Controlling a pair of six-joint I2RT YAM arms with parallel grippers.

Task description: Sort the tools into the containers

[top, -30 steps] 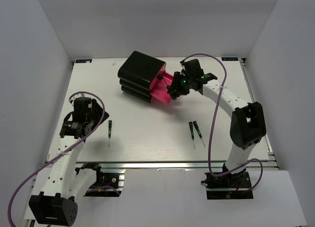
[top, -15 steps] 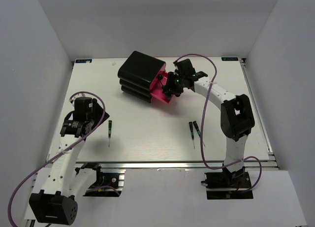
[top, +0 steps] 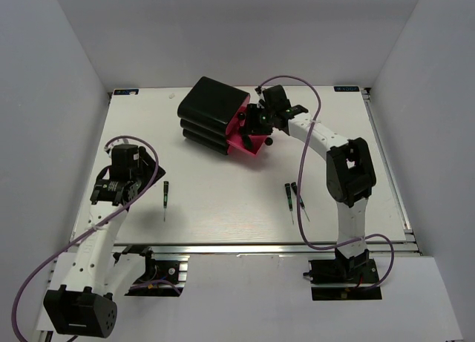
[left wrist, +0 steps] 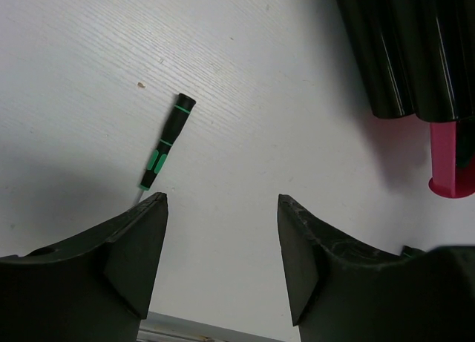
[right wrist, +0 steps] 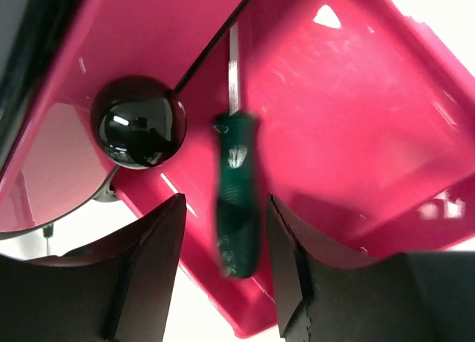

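Observation:
The black box point(top: 211, 110) stands at the table's back middle with a magenta-pink drawer point(top: 243, 142) pulled out. My right gripper point(top: 260, 123) hovers over this drawer point(right wrist: 356, 134), jaws open. The green-handled screwdriver point(right wrist: 236, 201) lies blurred between them inside the drawer, with a gap on each side, beside a black knob point(right wrist: 139, 123). My left gripper point(left wrist: 223, 223) is open and empty above the table at the left. A black-handled precision screwdriver point(left wrist: 167, 140) lies just ahead of it point(top: 165, 194). Two more precision screwdrivers point(top: 288, 196) lie at the front right. No wrench shows.
The right arm's purple cable point(top: 306, 201) crosses the pair of precision screwdrivers. The box's closed drawers face right, with the open drawer's knob point(top: 269, 142) sticking out. The table's front edge point(left wrist: 193, 329) is well clear of the left gripper.
My right gripper has moved left, from beside the open drawer to over it, and the green-handled screwdriver now sits loose between open jaws. The left arm has not moved.

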